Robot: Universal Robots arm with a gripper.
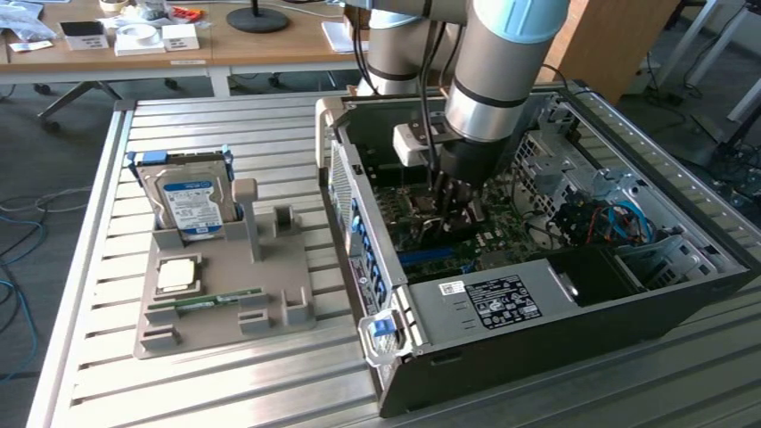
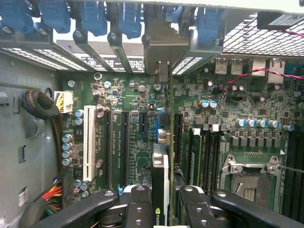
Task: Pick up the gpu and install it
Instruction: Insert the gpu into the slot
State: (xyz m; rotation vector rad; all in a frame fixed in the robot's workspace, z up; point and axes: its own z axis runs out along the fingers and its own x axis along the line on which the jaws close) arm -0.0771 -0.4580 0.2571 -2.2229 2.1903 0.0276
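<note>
Edgewise, gpu [image 2: 160,190] — claw-held [image 2: 159,205], above motherboard [image 2: 133,128]

Only thing legible is the green Nvidia eye logo on the gpu [image 2: 160,190] edge; the other labels are too small to read.

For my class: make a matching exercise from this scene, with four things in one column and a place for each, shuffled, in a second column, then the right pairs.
Things
1. gpu
2. hard drive
3. RAM stick
4. power supply

Places
A. lying flat on the grey holder
B. inside the case, at its near end in the exterior view
C. standing upright in the grey holder
D. on edge between the gripper fingers, over the motherboard

Pairs: 1-D, 2-C, 3-A, 4-B
</note>
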